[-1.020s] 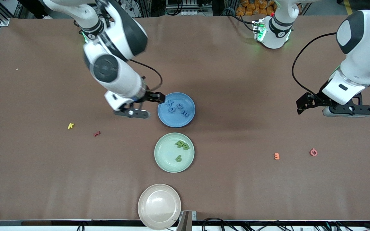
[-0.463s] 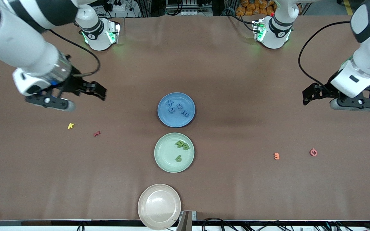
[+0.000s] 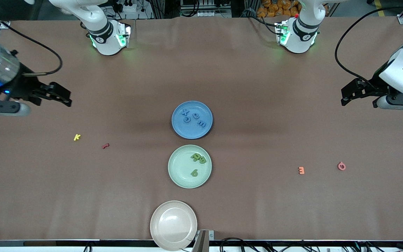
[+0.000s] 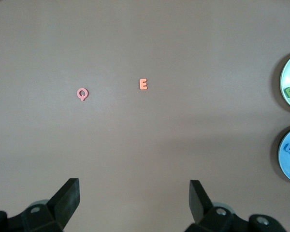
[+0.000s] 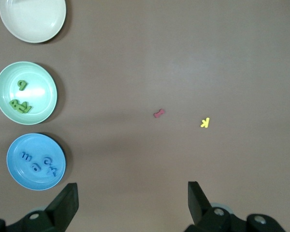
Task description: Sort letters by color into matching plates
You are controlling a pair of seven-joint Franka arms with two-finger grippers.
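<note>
The blue plate point(image 3: 184, 129) holds several blue letters point(image 3: 196, 116). Nearer the camera, the green plate point(image 3: 178, 165) holds three green letters point(image 3: 198, 158). The beige plate point(image 3: 173, 224) at the front edge is bare. A yellow letter point(image 3: 77, 137) and a red letter point(image 3: 105, 146) lie toward the right arm's end. An orange letter point(image 3: 301, 170) and a pink letter point(image 3: 341, 166) lie toward the left arm's end. My right gripper point(image 3: 68, 98) hangs open and holds nothing, over bare table at its end. My left gripper point(image 3: 344, 97) does the same at the other end.
The left wrist view shows the pink Q point(image 4: 82, 94), the orange E point(image 4: 143, 84) and the edges of the green plate point(image 4: 286, 77) and blue plate point(image 4: 284, 162). A brown cloth point(image 3: 257, 203) covers the table.
My right arm has swung away from beside the blue plate out to its own end of the table. My left arm has drawn back a little toward its end. Both grippers stayed open.
</note>
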